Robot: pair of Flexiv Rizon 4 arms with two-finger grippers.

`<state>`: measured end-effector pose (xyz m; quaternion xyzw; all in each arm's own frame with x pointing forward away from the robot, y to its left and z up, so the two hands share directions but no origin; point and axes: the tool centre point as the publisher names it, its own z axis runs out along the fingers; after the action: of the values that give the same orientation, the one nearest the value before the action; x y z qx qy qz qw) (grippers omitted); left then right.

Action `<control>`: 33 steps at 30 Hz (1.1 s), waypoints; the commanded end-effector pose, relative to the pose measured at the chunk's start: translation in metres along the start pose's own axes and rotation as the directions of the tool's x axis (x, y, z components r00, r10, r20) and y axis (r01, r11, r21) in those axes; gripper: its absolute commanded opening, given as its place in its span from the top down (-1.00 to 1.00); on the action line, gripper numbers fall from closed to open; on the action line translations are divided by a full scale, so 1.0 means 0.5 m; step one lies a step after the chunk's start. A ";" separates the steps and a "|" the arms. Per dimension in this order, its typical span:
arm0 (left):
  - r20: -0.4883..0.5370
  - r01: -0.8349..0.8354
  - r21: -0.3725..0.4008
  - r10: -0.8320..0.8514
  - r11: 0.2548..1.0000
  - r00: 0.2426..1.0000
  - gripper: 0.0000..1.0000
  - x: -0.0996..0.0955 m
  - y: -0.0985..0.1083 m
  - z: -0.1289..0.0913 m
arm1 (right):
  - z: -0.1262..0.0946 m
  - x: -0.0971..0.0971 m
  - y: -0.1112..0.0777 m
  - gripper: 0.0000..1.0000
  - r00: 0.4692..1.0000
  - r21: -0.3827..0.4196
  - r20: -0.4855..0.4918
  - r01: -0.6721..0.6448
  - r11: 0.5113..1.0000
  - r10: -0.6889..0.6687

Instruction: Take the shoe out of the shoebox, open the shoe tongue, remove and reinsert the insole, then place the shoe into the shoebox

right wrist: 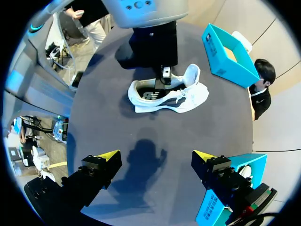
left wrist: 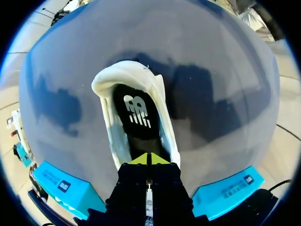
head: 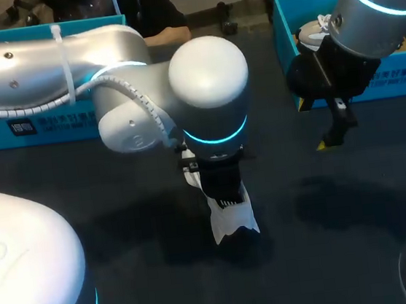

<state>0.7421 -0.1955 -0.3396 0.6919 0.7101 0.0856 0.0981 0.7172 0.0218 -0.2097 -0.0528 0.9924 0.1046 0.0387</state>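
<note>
At the far left of the dark table (head: 121, 205) stands a teal cardboard shoebox (head: 39, 127), open on top. The silver left arm (head: 105, 68) comes in past it and reaches to the middle of the table, pointing straight down. Its gripper (left wrist: 149, 159) is lowered into the mouth of a white low-top sneaker (head: 232, 218). The two yellow tips are pressed together just above the shoe's black insole (left wrist: 136, 117), which carries a white logo. Whether they pinch the insole's edge cannot be told. The shoe sits on the table's middle, well apart from both boxes. In the right wrist view it rests on its sole with its white tongue (right wrist: 192, 74) standing up beside the lowered gripper. Further right, the right arm's gripper (right wrist: 156, 155) hangs above bare tabletop. Its fingers are spread wide with nothing between them, and only its shadow lies on the surface below. In the head view it hovers just in front of a second teal cardboard shoebox (head: 284, 25) at the far right. Inside that box lies a grey-and-white sneaker (head: 312, 31), partly hidden by the arm.
</note>
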 end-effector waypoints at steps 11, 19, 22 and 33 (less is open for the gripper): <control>-0.017 0.074 -0.002 -0.074 0.997 0.997 -0.60 -0.011 -0.004 0.042 | 0.004 -0.001 0.001 -1.00 1.000 0.002 0.000 0.000 1.000 0.000; -0.012 0.084 0.023 -0.084 0.996 0.996 -1.00 -0.006 -0.006 0.033 | 0.004 -0.001 0.001 -1.00 1.000 0.002 0.000 0.000 1.000 0.000; -0.009 0.088 0.039 -0.087 0.995 0.996 -1.00 -0.004 -0.003 0.029 | 0.004 -0.001 0.001 -1.00 1.000 0.002 0.000 0.000 1.000 0.000; -0.030 0.079 0.065 -0.077 0.995 0.997 -1.00 -0.006 0.024 0.013 | 0.004 -0.001 0.001 -1.00 1.000 0.002 0.000 0.000 1.000 0.000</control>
<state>0.7516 -0.1986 -0.3452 0.6643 0.7408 0.0685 0.0721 0.7171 0.0218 -0.2097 -0.0529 0.9923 0.1047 0.0387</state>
